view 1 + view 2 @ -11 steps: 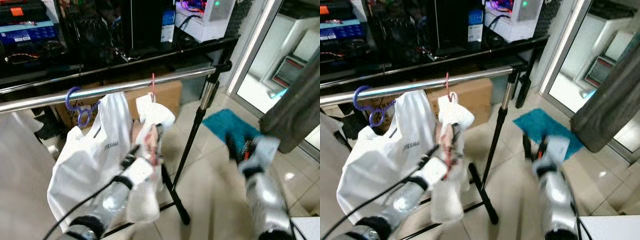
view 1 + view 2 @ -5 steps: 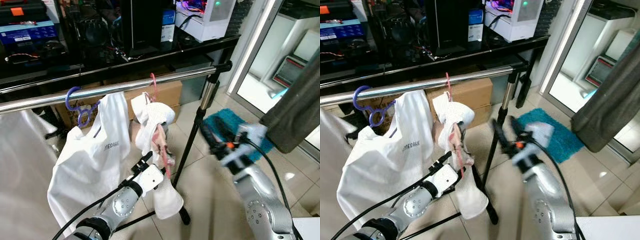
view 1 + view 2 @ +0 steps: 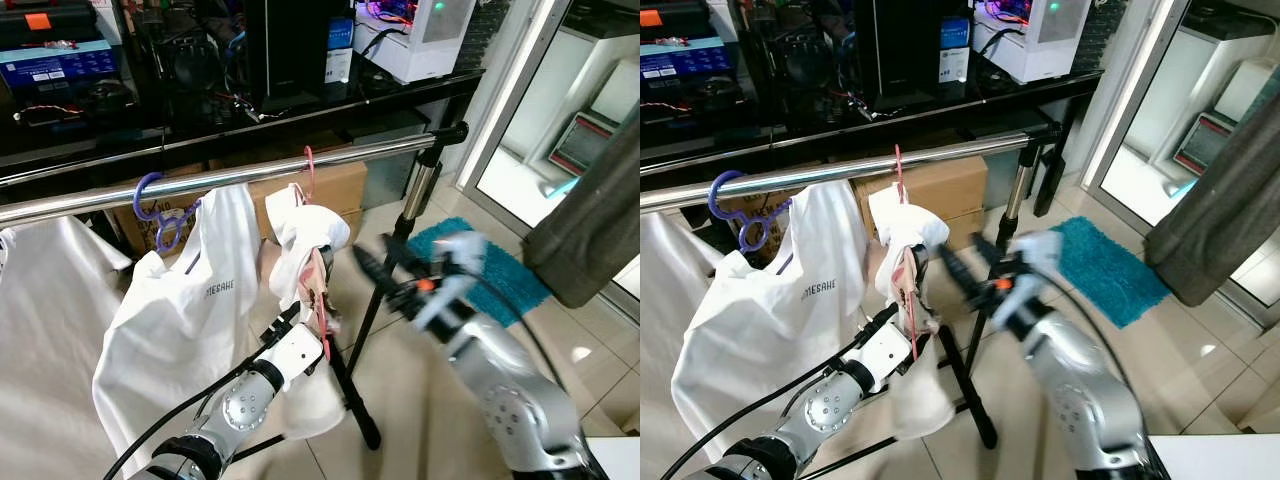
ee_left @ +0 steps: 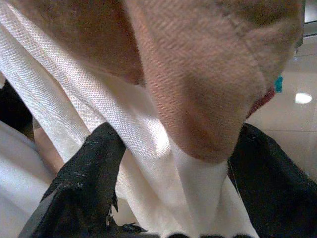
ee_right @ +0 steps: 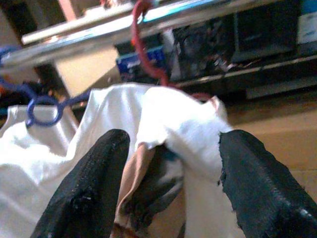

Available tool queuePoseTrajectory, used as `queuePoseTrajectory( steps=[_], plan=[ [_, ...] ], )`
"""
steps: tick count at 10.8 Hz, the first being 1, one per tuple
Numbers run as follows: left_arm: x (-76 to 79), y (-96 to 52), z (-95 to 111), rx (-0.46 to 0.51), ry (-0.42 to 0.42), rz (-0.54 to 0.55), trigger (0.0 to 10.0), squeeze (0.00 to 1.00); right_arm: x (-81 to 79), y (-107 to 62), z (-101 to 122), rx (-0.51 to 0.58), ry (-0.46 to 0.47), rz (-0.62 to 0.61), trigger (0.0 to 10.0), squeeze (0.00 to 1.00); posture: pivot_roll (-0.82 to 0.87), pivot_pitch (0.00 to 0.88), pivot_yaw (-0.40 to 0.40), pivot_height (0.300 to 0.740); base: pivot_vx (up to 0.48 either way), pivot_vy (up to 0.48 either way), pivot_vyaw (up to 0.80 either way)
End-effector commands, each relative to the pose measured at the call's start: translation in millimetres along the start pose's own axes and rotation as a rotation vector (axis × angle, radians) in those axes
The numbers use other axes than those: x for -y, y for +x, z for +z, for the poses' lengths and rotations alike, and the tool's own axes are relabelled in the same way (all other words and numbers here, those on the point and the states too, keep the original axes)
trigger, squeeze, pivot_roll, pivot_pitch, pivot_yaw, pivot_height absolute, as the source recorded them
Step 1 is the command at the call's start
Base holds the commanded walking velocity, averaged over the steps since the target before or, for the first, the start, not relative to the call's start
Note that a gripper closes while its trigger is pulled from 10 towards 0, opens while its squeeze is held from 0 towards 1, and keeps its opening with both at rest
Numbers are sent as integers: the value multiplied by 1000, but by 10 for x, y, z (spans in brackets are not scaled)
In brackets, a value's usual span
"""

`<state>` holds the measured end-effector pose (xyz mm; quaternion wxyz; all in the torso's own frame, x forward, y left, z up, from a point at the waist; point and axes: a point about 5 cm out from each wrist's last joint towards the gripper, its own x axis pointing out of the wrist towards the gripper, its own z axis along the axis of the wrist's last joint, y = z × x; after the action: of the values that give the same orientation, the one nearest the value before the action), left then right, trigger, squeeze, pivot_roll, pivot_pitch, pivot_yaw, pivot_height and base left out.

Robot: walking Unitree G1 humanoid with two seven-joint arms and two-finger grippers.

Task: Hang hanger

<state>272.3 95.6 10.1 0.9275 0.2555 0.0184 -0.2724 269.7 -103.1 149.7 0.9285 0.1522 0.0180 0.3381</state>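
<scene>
A red hanger (image 3: 307, 163) hooks over the silver rail (image 3: 230, 178), and a bunched white and pink cloth (image 3: 311, 235) is draped on it. My left gripper (image 3: 305, 312) is at that cloth, open. Its black fingers (image 4: 84, 183) stand either side of the hanging fabric (image 4: 163, 148). From the right, my right gripper (image 3: 378, 262) comes up close to the cloth, blurred and open. In its wrist view its fingers (image 5: 84, 198) frame the cloth (image 5: 183, 124) and the red hook (image 5: 143, 34).
A purple hanger (image 3: 150, 205) with a white T-shirt (image 3: 180, 320) hangs on the rail left of the red one. The rack's black post (image 3: 385, 270) and foot stand beside my right arm. Behind are a cardboard box (image 3: 345, 185) and a black desk, with a teal mat (image 3: 500, 280) and grey curtain (image 3: 600, 220) at right.
My right arm has swung from low at the right leftwards and up to the cloth. The left gripper has barely moved and still sits at the cloth.
</scene>
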Motion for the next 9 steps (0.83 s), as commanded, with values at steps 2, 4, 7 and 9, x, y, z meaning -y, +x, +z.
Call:
queuePoseTrajectory(
  steps=[2, 4, 7, 9],
  plan=[
    [10, 16, 11, -1, 2, -18, 10000, 0, 12, 89, -80, -90, 14, -14, 10000, 0, 105, 33, -47, 740, 0, 0, 0],
    [44, 40, 43, 13, 63, -64, 10000, 0, 13, 211, -61, -113, 12, -53, 10000, 0, 108, 34, -43, 740, 0, 0, 0],
    [78, 132, 96, -12, 83, -93, 10000, 0, 23, 257, 70, -86, 12, -111, 10000, 0, 104, 37, -34, 740, 0, 0, 0],
    [50, 187, 132, -21, 117, -91, 10000, 0, 2, 255, 150, -86, -4, -126, 10000, 0, 96, 41, -28, 740, 0, 0, 0]
  ],
)
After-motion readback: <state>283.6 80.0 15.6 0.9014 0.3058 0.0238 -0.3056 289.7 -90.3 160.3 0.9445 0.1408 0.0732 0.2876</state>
